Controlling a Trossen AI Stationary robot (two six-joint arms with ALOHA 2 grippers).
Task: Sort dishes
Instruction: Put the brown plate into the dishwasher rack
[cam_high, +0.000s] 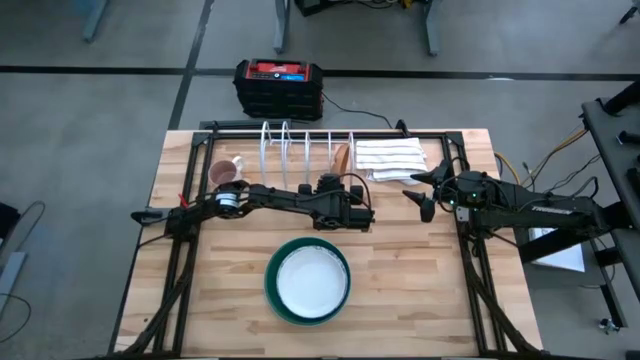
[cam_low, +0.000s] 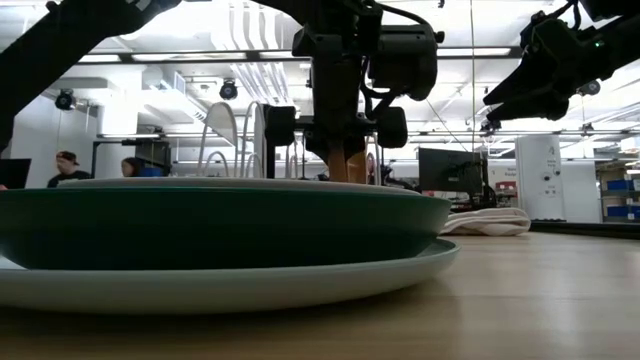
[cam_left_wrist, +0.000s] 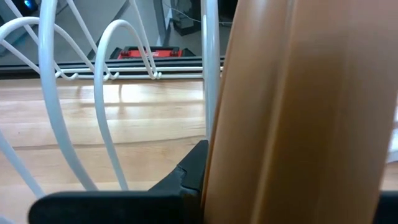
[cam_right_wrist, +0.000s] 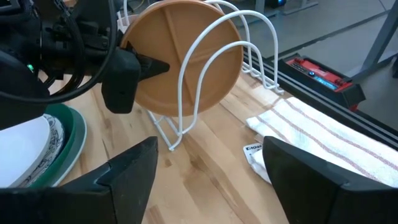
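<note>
The small brown plate (cam_right_wrist: 186, 56) stands on edge between the wire loops of the white rack (cam_right_wrist: 214, 81), at the rack's right end (cam_high: 341, 158). My left gripper (cam_high: 340, 192) is shut on it from the near side. A stack of dishes, a white plate (cam_high: 310, 280) inside the dark green one (cam_high: 272, 268), lies near the front edge. The stack also shows in the low view (cam_low: 220, 225) and, with a speckled rim, in the right wrist view (cam_right_wrist: 53, 134). My right gripper (cam_high: 418, 193) is open and empty, right of the rack (cam_right_wrist: 208, 186). My left gripper pinches the brown plate near its rim, one finger (cam_right_wrist: 134, 71) on the face (cam_right_wrist: 174, 68) toward the table's left and the other hidden behind the plate. The fingers reach in from the table's near side, about level (cam_left_wrist: 214, 174). The plate stands upright, its lower rim in the rack.
A small pinkish mug (cam_high: 228, 172) stands left of the rack. A folded white striped cloth (cam_high: 390, 158) lies right of it, under my right gripper's view (cam_right_wrist: 323, 137). A red and black box (cam_high: 278, 85) sits beyond the far edge. People show far off (cam_low: 65, 160).
</note>
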